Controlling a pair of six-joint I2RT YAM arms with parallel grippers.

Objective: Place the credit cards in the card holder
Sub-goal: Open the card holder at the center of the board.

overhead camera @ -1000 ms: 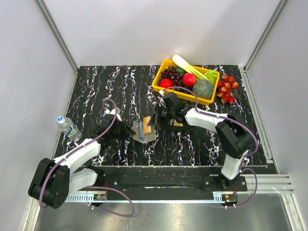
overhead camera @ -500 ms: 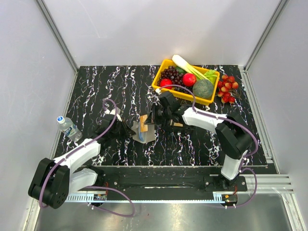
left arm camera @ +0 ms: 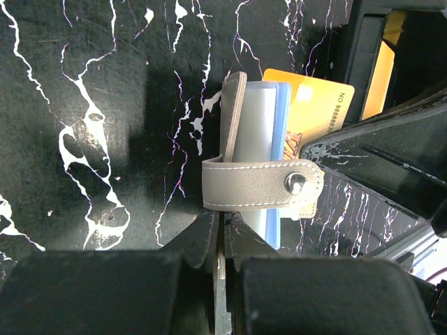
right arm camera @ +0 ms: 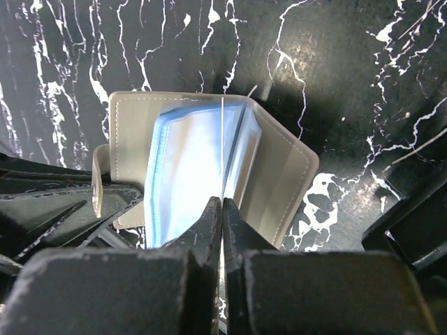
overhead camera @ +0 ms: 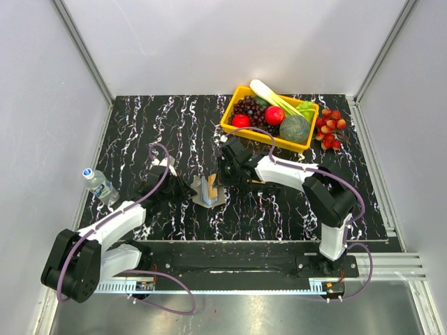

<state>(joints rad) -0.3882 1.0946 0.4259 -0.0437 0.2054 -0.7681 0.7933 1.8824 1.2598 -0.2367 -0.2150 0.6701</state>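
The card holder (overhead camera: 208,192) is a grey stitched case with blue plastic sleeves (right arm camera: 185,174) and a snap strap (left arm camera: 262,183). It stands open on the black marbled table. My left gripper (left arm camera: 222,227) is shut on the thin edge of its cover (left arm camera: 234,118), seen from above at the holder's left side (overhead camera: 188,188). My right gripper (right arm camera: 222,204) is shut on a credit card (right arm camera: 222,139), which shows edge-on as a thin line down among the sleeves. That same orange card (left arm camera: 318,105) stands just behind the sleeves in the left wrist view. From above, the right gripper (overhead camera: 223,174) hangs right of the holder.
A yellow basket (overhead camera: 230,112) of fruit and vegetables stands at the back right, with a bunch of red berries (overhead camera: 330,130) beside it. A small water bottle (overhead camera: 100,185) lies at the table's left edge.
My right gripper has moved down a little with the card and turned slightly, staying by the holder. The left gripper has kept still on the cover.
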